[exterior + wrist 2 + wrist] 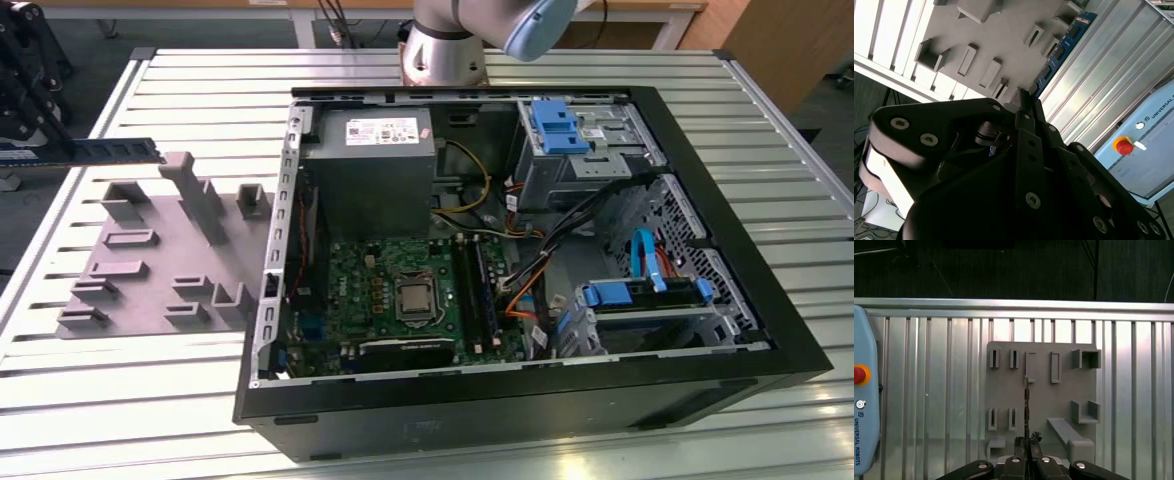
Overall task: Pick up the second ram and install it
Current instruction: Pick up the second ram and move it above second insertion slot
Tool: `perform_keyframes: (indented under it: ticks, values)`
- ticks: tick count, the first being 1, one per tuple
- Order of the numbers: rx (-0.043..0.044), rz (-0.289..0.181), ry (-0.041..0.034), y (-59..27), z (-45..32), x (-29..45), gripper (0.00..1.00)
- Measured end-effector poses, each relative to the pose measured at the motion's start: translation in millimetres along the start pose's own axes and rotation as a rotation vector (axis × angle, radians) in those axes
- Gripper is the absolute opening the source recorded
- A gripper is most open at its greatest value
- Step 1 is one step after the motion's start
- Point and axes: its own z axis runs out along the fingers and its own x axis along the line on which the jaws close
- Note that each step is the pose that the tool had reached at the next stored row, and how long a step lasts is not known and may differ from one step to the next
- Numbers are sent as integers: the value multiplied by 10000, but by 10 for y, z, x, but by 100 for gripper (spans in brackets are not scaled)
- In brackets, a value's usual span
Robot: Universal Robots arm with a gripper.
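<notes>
Pinching the second ram (1058, 54) around its middle, the jaws are pressed together on its flat faces. The stick hangs level in the air above the grey fixture plate (160, 265), which lies on the ribbed table (200, 80). An open computer case (534, 400) stands just beside the plate.

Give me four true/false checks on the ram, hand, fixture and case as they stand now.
1. The hand is shut on the second ram. True.
2. The second ram is already installed inside the PC case. False: it is held outside it, by the grey fixture plate.
3. The PC case lies open on the slatted table. True.
4. The fixture plate lies to the exterior view's right of the case. False: to its left.
</notes>
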Motion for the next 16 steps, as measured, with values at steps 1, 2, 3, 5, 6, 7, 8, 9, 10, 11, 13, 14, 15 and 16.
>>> perform_keyframes:
  ticks: [1, 2, 3, 5, 6, 7, 8, 9, 10, 11, 13, 14, 15, 16]
  values:
    - [1, 0, -1, -6, 1, 0, 14]
    - [0, 0, 0, -10, 0, 0, 14]
    - [1, 0, -1, -14, 1, 0, 14]
    - [0, 0, 0, -20, 0, 0, 14]
    - [0, 0, 0, -23, 0, 0, 14]
    - [1, 0, 0, -25, 0, 0, 14]
    - [0, 0, 0, -28, 0, 0, 14]
    - [0, 0, 0, -30, 0, 0, 14]
    - [0, -1, 0, -31, -1, 0, 14]
    - [0, 0, 1, -32, 0, 0, 14]
    - [0, 0, 0, -32, 0, 0, 14]
    - [0, 0, 0, -32, 0, 0, 14]
    - [0, 0, 0, -32, 0, 0, 14]
    - [0, 0, 0, -32, -1, 0, 14]
